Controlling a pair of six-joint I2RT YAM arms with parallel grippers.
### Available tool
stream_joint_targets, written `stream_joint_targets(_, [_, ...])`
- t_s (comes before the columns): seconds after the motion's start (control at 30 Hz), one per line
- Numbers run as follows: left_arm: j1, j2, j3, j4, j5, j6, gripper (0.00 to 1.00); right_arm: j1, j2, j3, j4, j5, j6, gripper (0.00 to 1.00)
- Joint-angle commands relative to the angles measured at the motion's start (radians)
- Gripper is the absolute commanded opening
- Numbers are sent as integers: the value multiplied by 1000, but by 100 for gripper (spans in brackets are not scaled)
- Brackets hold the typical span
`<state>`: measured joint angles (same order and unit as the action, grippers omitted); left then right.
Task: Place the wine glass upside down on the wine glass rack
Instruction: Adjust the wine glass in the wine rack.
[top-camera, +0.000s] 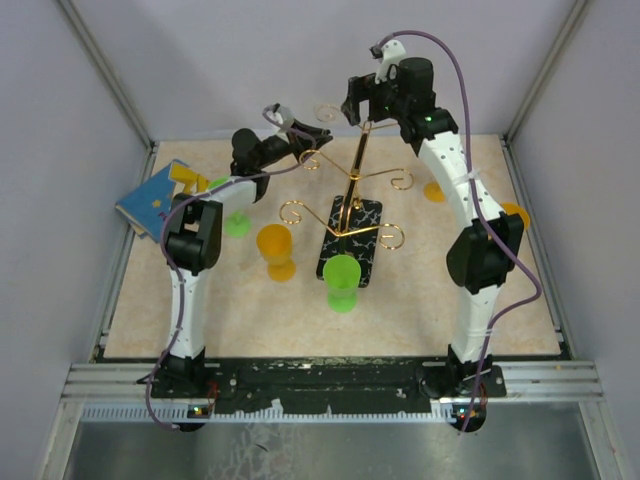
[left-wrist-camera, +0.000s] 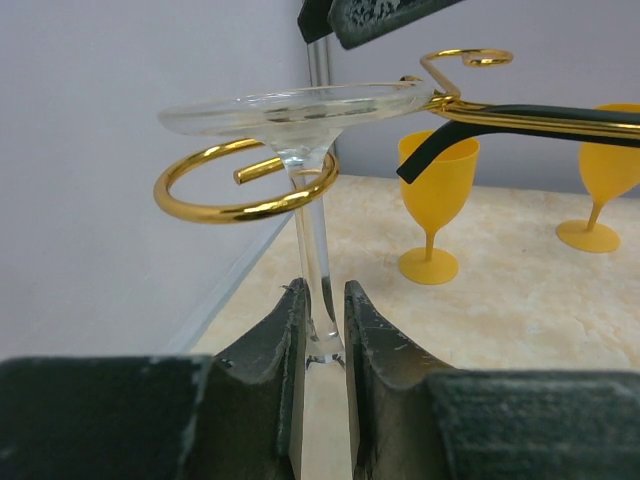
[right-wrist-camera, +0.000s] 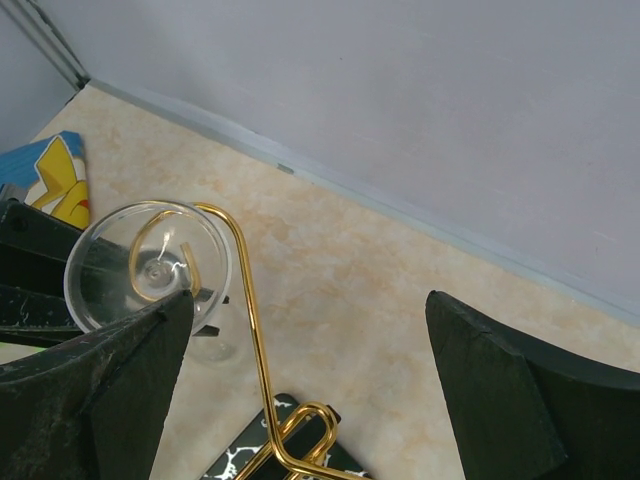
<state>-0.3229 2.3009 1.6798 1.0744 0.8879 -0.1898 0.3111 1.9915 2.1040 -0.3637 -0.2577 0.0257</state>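
The clear wine glass (left-wrist-camera: 312, 235) hangs upside down, its round foot uppermost. Its stem runs down through a gold scroll loop (left-wrist-camera: 240, 205) of the wine glass rack (top-camera: 352, 185), and the foot sits just above that loop. My left gripper (left-wrist-camera: 324, 296) is shut on the lower stem. In the right wrist view the foot (right-wrist-camera: 110, 262) shows from above, with the gold arm (right-wrist-camera: 246, 320) curling under it. My right gripper (right-wrist-camera: 308, 300) hovers wide open above the rack's top, holding nothing. The rack's black marbled base (top-camera: 350, 245) lies mid-table.
An orange goblet (top-camera: 275, 250) and a green one (top-camera: 342, 282) stand in front of the rack. Another green goblet (top-camera: 237, 222) is by the left arm. Orange goblets (top-camera: 434, 190) stand at the right. A blue card box (top-camera: 152, 200) lies at the left wall.
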Motion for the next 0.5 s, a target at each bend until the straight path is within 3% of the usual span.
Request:
stream_joint_targets(0.0, [-22, -4, 65, 27, 83, -25, 11, -1, -8, 32, 31, 15, -14, 99])
stream_joint_targets(0.27, [-22, -21, 26, 34, 85, -25, 27, -1, -7, 33, 33, 21, -13, 99])
stream_joint_targets(0.47, [-19, -41, -16, 21, 82, -8, 49, -1, -10, 32, 37, 30, -13, 99])
